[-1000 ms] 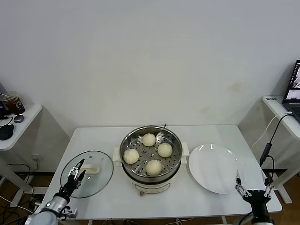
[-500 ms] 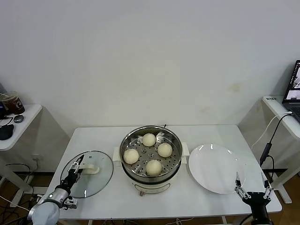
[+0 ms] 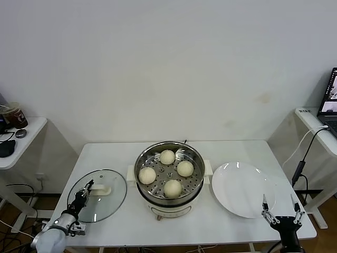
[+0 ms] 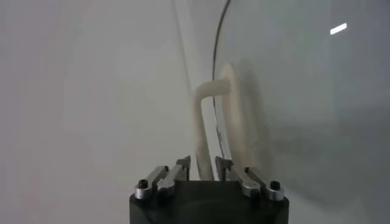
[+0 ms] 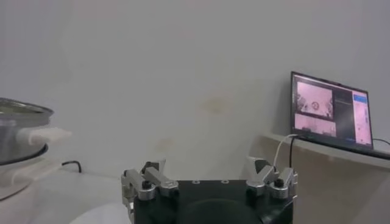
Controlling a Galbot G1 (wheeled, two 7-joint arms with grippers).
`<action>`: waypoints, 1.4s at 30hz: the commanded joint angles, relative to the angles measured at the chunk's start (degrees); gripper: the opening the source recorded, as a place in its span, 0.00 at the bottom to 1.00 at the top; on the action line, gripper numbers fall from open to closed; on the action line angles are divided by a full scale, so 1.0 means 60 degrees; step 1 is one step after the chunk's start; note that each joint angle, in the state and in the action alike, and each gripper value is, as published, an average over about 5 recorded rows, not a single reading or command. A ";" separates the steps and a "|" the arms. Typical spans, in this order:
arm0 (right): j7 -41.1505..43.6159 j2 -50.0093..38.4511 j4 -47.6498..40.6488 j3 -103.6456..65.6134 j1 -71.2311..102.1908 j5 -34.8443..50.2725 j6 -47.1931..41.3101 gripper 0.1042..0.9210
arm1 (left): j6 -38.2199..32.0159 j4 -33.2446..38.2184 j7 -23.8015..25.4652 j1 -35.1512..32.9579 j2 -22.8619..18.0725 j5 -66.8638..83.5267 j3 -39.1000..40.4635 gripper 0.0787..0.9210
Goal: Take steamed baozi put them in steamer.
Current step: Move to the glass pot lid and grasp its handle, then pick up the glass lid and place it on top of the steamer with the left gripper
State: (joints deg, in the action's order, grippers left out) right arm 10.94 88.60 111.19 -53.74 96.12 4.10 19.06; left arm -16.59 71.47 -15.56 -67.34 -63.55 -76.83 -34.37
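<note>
**Four buns in the steamer, left jaws closed on the lid handle**

All four steamed baozi, small round cream-white dough buns (image 3: 167, 156) (image 3: 185, 168) (image 3: 147, 175) (image 3: 172, 187), sit apart from one another on the perforated tray inside the steamer (image 3: 196, 182), a large round shiny stainless-steel pot with white side handles and a white base. It stands at the middle of the white worktop (image 3: 226, 224).

To the steamer's left lies a round glass lid (image 3: 110, 203), flat on the worktop, with a white arched handle (image 3: 102, 190) on top. The left gripper (image 3: 84, 192) is low over the lid's outer side; in the left wrist view its jaws are drawn in narrow, and the white handle (image 4: 204, 122) runs down between them, so they appear closed on it. The lid itself still rests on the worktop.

To the steamer's right is a flat round white plate (image 3: 242, 190) with nothing on it. The right gripper (image 3: 279, 208) is parked at the near right corner of the worktop, just beside the plate's near edge, its jaws spread wide and holding nothing.

On a side shelf to the far right stands an open laptop (image 5: 332, 115), its screen lit.
</note>
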 commanded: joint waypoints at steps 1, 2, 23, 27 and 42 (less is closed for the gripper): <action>0.0047 -0.0033 -0.0110 0.0121 -0.0034 -0.0166 -0.0146 0.88 | 0.0001 0.0973 -0.0096 -0.0482 0.0192 0.1162 -0.0031 0.15; 0.0060 -0.0057 -0.0150 0.0150 -0.0053 -0.0221 -0.0199 0.88 | 0.0124 0.1347 -0.0090 -0.0681 0.0247 0.1368 -0.0055 0.14; 0.1128 -0.0802 -0.0794 0.1197 -0.0117 0.0495 -0.0591 0.88 | 0.6387 0.9773 0.2862 -0.4190 0.2065 0.4713 -0.1226 0.11; 0.1141 -0.0642 -0.0944 0.1403 -0.0201 0.0299 -0.0435 0.88 | 0.7222 1.0309 0.3369 -0.3488 0.2352 0.4986 -0.0093 0.11; 0.0254 0.0303 -0.1842 0.1623 -0.0984 -0.2137 -0.0024 0.88 | 0.8354 0.8611 0.4754 0.1408 0.0828 0.1944 0.5994 0.11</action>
State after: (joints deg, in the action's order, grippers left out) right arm 14.55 87.71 103.25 -45.09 92.65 -0.99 17.83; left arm 26.36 124.32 3.47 -75.96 -52.22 -52.76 -20.45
